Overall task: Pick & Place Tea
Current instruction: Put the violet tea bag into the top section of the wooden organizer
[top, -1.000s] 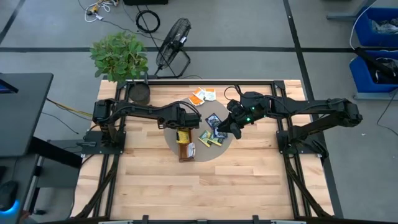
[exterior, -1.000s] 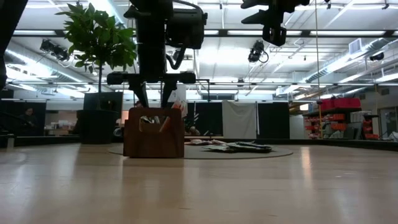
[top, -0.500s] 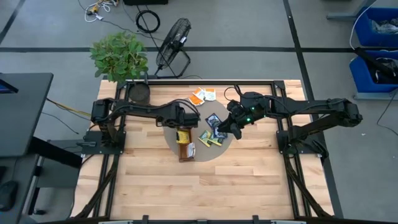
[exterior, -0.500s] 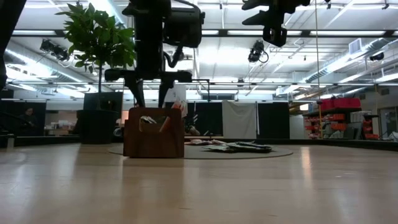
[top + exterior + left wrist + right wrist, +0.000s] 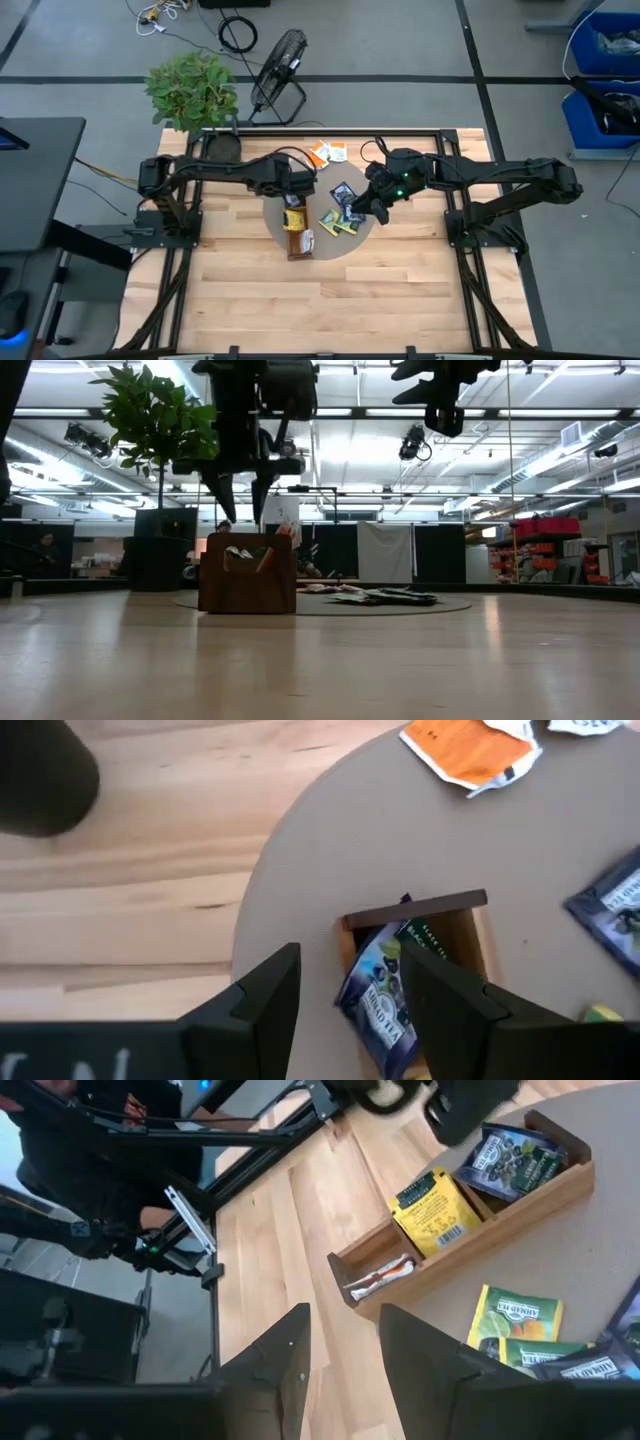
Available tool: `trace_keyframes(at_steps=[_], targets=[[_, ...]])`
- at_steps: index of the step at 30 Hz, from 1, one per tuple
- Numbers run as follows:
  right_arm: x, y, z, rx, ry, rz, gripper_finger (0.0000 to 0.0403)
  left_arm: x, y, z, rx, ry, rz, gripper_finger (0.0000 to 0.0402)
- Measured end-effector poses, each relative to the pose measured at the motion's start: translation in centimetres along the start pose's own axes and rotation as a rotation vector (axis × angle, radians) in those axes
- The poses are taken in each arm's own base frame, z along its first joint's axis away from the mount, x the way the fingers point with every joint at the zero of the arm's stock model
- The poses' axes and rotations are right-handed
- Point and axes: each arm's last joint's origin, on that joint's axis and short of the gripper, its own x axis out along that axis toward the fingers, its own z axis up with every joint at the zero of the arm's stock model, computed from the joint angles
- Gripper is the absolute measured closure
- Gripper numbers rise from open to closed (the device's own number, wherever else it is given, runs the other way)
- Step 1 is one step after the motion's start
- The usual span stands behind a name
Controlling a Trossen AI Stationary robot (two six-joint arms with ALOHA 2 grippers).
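Observation:
A long narrow wooden tray (image 5: pixel 298 235) lies on a round grey mat (image 5: pixel 275 218). Its far compartment holds a dark blue tea sachet (image 5: pixel 385 995), which stands tilted. The compartments nearer the table's near edge hold a yellow sachet (image 5: pixel 432 1208) and a white one (image 5: pixel 378 1275). Loose tea sachets lie flat on the mat: orange-and-white (image 5: pixel 325 153), dark blue (image 5: pixel 343 193) and yellow-green (image 5: pixel 338 223). My left gripper (image 5: pixel 350 970) hangs open above the tray's far end (image 5: pixel 247 573), clear of the sachet. My right gripper (image 5: pixel 340 1340) hovers open and high over the mat's right part.
A potted plant (image 5: pixel 192 92) stands at the table's far left corner, in a black pot (image 5: pixel 225 150). A fan (image 5: pixel 278 72) stands on the floor beyond the far edge. Bare wood (image 5: pixel 330 300) stretches from the mat toward the near edge.
My left gripper has risen from the tray's far compartment and rolled about its own axis. Its fingertips now hang clear above the tray's rim. The dark blue sachet stays in the tray.

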Motion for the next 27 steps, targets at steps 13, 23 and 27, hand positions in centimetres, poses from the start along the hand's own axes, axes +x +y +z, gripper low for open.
trace_keyframes(at_steps=[13, 23, 27], targets=[[0.0, -0.1, 0.0, -0.01, -0.005, -0.018, 0.0273, -0.9, 0.0, 0.3, -0.051, 0.054, -0.069, 0.0223], [0.1, -1.6, -1.9, -0.034, 0.158, -0.19, 0.0273, -3.4, 0.0, -1.5, 0.011, 0.017, -0.137, 0.0223], [1.0, -2.9, -3.2, -0.111, 0.205, -0.254, 0.0268, -6.3, 0.5, -2.0, 0.012, -0.075, -0.23, 0.0223]])
